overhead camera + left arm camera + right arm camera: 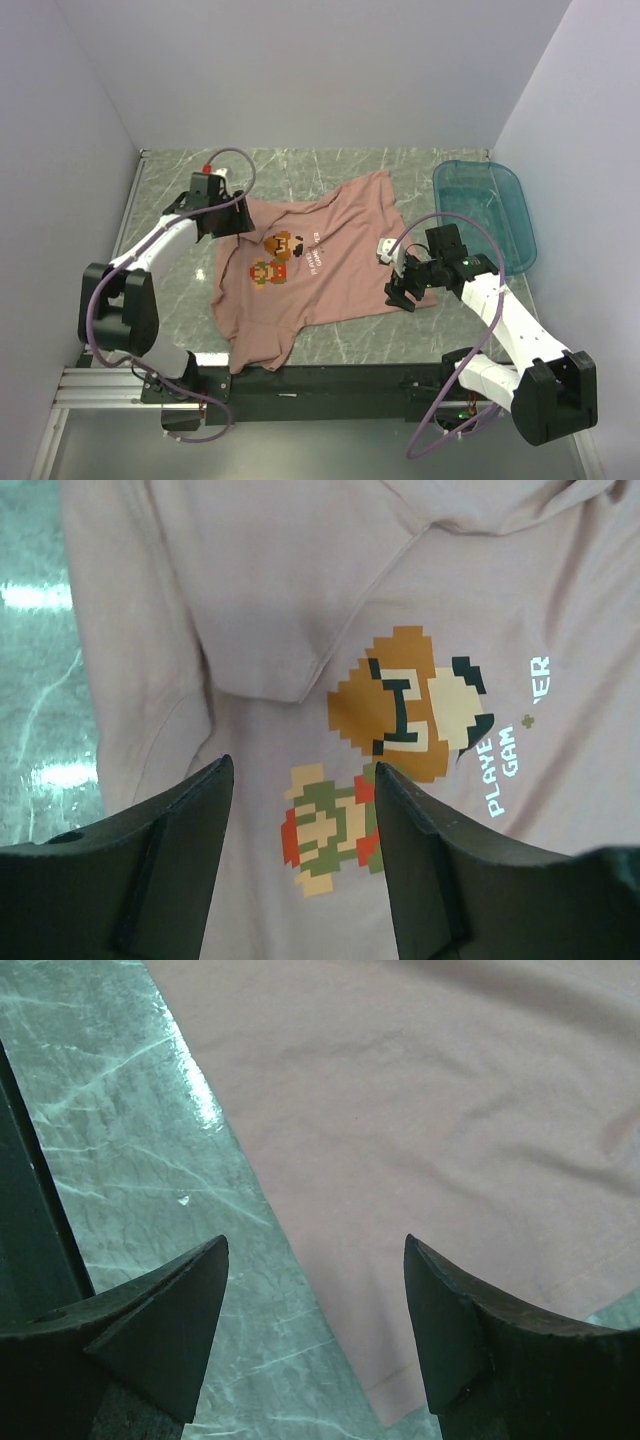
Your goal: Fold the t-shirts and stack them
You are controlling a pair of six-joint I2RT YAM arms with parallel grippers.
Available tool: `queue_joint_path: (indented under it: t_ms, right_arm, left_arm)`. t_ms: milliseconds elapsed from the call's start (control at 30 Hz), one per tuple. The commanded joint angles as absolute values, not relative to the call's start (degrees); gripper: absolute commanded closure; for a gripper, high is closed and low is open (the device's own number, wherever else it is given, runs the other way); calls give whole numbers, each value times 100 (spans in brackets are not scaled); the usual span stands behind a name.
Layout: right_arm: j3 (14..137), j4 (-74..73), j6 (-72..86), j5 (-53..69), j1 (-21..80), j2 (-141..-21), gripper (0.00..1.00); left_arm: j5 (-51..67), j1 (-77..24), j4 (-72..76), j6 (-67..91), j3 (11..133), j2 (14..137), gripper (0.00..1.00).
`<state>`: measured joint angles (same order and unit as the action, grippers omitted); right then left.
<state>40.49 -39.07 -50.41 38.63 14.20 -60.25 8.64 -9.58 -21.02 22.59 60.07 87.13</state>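
Hovering with jaws spread and nothing between them, the left gripper (302, 764) hangs over the dusty-pink t-shirt (330, 275), its fingertips framing the pixel-figure print (400, 715). A flap of cloth is folded onto the chest just beside that print. The right gripper (314, 1244), also spread and empty, straddles the shirt's near side edge near a corner, with one finger over cloth and the other over bare marble table (130, 1130). The shirt lies face up and mostly flat, rumpled at its left side, and its lower corner reaches the table's near edge. Bare table shows left of the shirt and behind it. Off the shirt's far right corner sits a teal tub (485, 210), near but not touching.
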Motion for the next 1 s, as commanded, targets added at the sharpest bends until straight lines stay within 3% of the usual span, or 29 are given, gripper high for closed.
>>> queue_joint_path:
  t_ms: [0,300,967]
  right_arm:
    - [4157,-3858,-5054,3981,1380,-5985,23]
    - [4166,-3885,-5071,3990,1380,-5985,23]
    - [4175,-3911,-5071,3973,1380,-6029,23]
  left_arm:
    - [230,-1204,-2320,2004,6503,8903,36]
    - [-518,-1433,-2786,2293,7479,9922,49]
    - [-975,-1389,-2830,2663,7937,10837,54]
